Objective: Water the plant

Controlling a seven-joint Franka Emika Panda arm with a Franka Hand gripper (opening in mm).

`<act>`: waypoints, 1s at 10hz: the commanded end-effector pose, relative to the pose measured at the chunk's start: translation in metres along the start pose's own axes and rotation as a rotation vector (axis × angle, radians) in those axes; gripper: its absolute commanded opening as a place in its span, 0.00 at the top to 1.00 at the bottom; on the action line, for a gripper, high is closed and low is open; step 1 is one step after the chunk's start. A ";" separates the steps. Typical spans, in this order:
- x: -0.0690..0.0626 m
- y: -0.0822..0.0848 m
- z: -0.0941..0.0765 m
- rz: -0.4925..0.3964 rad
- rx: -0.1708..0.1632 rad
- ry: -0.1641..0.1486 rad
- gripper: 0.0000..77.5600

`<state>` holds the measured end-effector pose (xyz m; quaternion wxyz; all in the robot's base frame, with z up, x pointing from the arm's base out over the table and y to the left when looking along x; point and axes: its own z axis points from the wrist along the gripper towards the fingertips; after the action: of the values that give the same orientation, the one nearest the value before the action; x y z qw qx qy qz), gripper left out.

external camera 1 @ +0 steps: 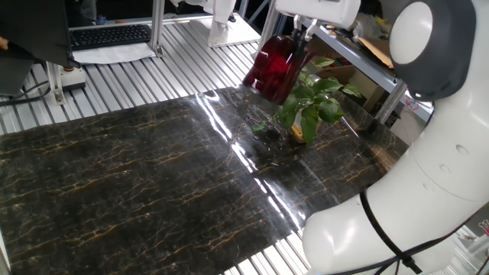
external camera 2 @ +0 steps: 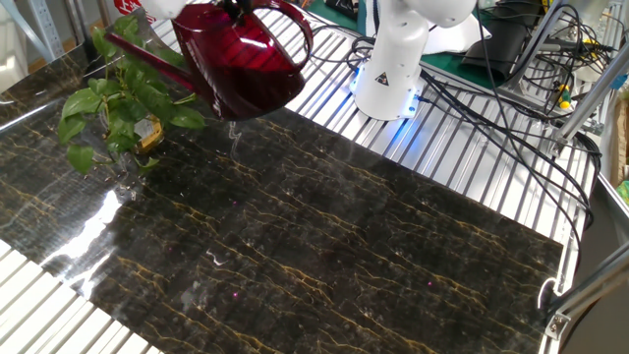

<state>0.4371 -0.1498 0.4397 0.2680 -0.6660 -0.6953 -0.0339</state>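
Leafy green plant, upright beneath red watering can; fingers' grip unclear.

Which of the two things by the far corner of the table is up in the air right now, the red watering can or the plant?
The red watering can, held aloft under the pincer. The plant stands on the table.

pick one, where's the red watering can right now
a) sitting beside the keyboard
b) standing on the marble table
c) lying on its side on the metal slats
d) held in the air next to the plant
d: the red watering can hangs off the table under the gripper, its spout reaching over the plant.
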 end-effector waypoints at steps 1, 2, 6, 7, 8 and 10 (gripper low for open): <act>0.049 0.002 0.040 -0.511 0.041 -0.359 0.99; 0.057 -0.003 0.042 -0.607 0.083 -0.404 0.99; 0.068 0.005 0.073 -0.689 0.098 -0.491 0.99; 0.067 0.014 0.090 -0.677 0.068 -0.477 0.99; 0.062 0.020 0.098 -0.688 0.053 -0.473 0.99; 0.058 0.025 0.097 -0.659 0.044 -0.459 0.99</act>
<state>0.4299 -0.1004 0.4144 0.1829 -0.5179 -0.8350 0.0333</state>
